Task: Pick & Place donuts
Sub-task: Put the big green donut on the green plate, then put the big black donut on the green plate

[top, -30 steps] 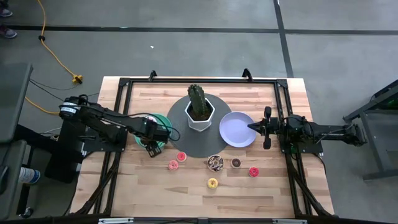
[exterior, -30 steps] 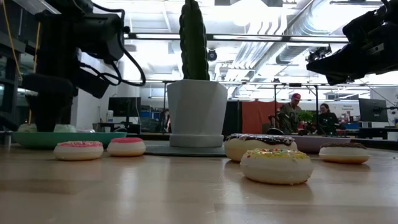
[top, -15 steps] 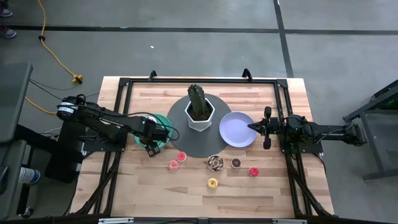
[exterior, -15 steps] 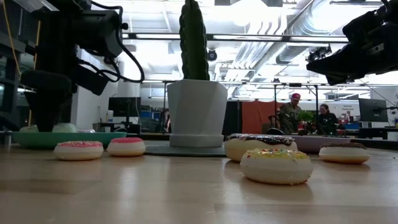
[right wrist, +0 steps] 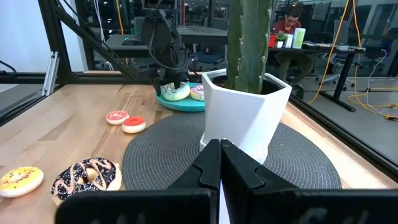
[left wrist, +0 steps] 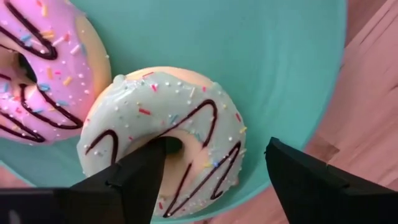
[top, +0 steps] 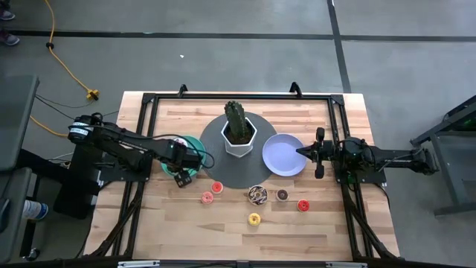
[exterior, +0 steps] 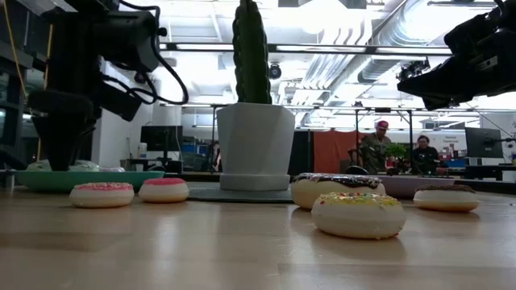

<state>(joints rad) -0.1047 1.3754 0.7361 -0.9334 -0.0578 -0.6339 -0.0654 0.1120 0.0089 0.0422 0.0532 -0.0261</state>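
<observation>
Six small donuts loose on the table (top: 171, 231), lower centre of the high view; two larger ones, mint-green donut (left wrist: 166, 140) and pink donut (left wrist: 43, 68), lying on the teal plate (left wrist: 273, 56) at centre left. Left gripper (left wrist: 214, 165) parted, straddling the mint-green ring. Right gripper (top: 300, 152) closed, empty, beside the lavender plate (top: 282, 154).

A mint-green donut (left wrist: 169, 134) lies on the teal plate (left wrist: 267, 56), touching a pink donut (left wrist: 43, 68). The left gripper (left wrist: 214, 165) is open around its side.
</observation>
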